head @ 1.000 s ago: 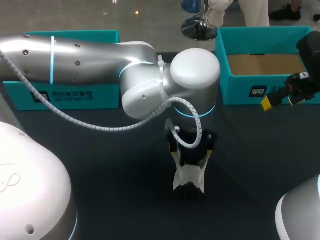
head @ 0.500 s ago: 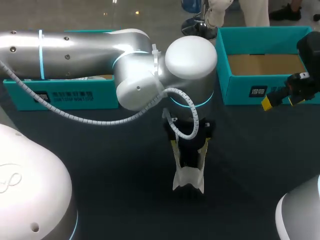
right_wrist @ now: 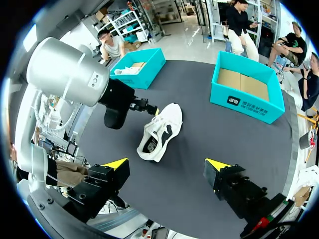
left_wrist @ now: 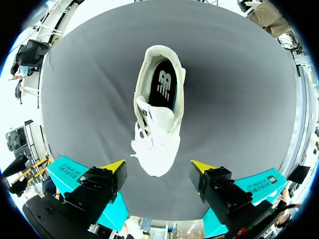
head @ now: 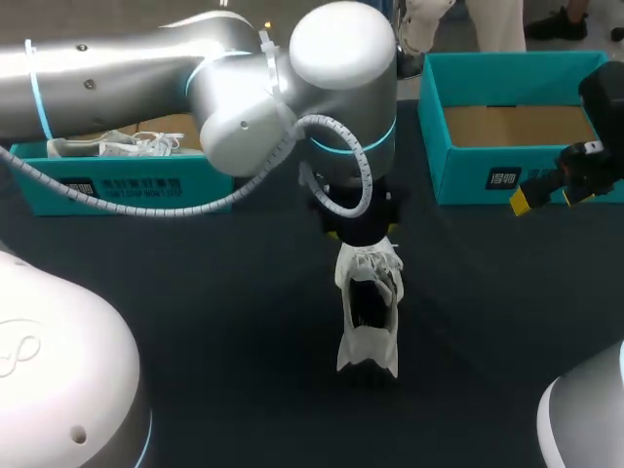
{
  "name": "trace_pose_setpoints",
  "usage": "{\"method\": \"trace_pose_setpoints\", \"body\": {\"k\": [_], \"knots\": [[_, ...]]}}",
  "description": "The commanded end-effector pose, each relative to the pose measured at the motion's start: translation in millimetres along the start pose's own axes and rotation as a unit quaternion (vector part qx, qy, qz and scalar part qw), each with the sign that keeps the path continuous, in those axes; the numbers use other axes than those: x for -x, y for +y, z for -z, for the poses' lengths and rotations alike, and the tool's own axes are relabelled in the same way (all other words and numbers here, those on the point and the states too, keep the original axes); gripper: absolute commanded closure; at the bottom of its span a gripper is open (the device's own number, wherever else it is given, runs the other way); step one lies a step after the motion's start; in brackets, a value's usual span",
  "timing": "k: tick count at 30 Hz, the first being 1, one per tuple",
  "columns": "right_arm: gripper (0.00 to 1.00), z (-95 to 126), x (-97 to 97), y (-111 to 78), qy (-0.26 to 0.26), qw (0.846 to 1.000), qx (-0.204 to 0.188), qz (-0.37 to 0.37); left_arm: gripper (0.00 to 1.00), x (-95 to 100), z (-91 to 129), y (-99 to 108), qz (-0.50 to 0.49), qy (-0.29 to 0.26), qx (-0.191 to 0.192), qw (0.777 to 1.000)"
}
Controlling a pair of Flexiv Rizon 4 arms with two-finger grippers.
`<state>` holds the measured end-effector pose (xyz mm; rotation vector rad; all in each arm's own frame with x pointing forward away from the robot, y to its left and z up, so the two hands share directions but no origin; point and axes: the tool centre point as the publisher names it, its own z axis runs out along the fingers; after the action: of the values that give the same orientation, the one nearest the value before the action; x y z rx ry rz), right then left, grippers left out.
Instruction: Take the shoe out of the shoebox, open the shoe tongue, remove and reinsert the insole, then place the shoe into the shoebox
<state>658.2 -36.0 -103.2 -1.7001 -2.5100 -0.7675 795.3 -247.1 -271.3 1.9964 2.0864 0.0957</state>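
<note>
The left gripper (left_wrist: 158, 167) hangs with fingers spread wide and empty over the toe end of the shoe (left_wrist: 157, 112). The shoe stands upright on the table (head: 195, 322), out of its box, insole showing through the mouth. To open the tongue I'd come down just behind the laces, pinch only the tongue's free edge, and lift toward the toe without dragging the shoe. The right gripper (right_wrist: 166, 164), fingers also apart, is well off the shoe's side by the empty box (head: 458, 175); it could pin the heel.

White shoe (head: 369, 310) sits upright, outside the open teal shoebox (head: 468, 181).
</note>
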Motion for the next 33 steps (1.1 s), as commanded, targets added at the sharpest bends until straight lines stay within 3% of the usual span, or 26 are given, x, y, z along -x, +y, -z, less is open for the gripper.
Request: {"method": "trace_pose_setpoints", "body": {"k": [1,9,24,33], "knots": [[0.00,-1,0.1,4.8,0.000,1.000,-0.005,-0.001,1.00,1.5,0,0,0.001,-0.002,-0.005,1.000],[0.00,-1,0.1,4.8,0.000,1.000,-0.005,-0.001,1.00,4.4,-10,-25,-0.002,-0.006,-0.015,1.000],[0.00,-1,0.1,4.8,0.000,1.000,-0.005,-0.001,1.00,-15.4,-37,-74,-0.016,0.030,-0.056,0.998],[0.00,-1,0.1,4.8,0.000,1.000,-0.005,-0.001,1.00,-22.1,-32,-67,0.013,0.021,-0.070,0.997]]}}
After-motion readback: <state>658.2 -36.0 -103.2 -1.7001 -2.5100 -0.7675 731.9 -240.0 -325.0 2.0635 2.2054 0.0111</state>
